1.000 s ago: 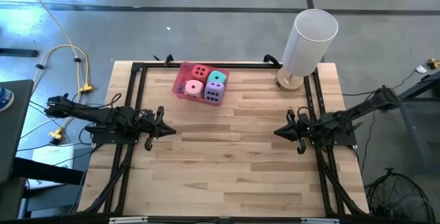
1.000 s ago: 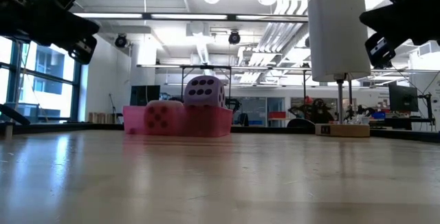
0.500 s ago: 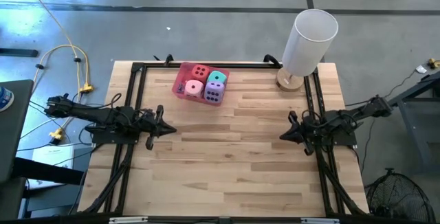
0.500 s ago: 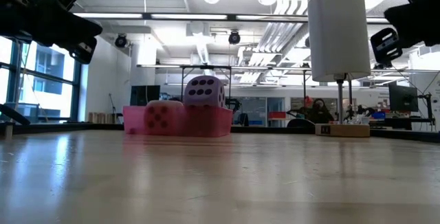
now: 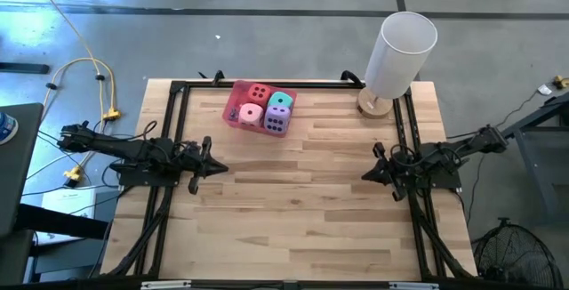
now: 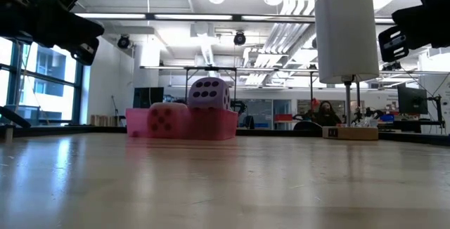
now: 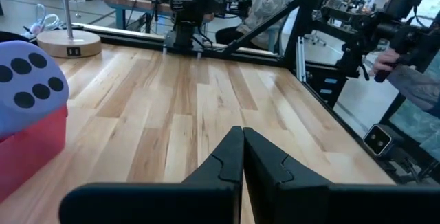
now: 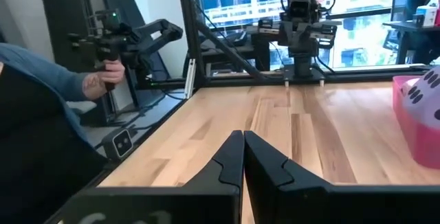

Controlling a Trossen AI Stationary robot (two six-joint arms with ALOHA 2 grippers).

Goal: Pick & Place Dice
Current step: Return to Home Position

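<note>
In the high view the right gripper (image 5: 365, 176) is held high over the right-hand part of the pale butcher-block wooden table (image 5: 293, 219). It sits a touch nearer the right-hand edge and lower in the frame than a second ago, when its arm reached slightly farther in; since half a second ago it shows no visible shift. In the low view the same gripper has crept only slightly within the upper right corner. Its own wrist view shows the two dark fingers (image 8: 227, 165) pressed together with nothing between them. The left gripper (image 5: 221, 168) rests at the left-centre of the high view, where it was in both earlier frames, and its fingers (image 7: 225, 162) are likewise closed tight and empty. The pink rectangular plastic tray (image 5: 229, 112) sits at the upper centre, unmoved. It holds the red soft die (image 5: 259, 92), the teal soft die (image 5: 281, 100), the pink soft die (image 5: 251, 113) and the purple soft die (image 5: 276, 120), packed two by two. Any tiny cubes inside are too small to make out. The tall white cylinder (image 5: 400, 52) stands at the upper right, as before.
</note>
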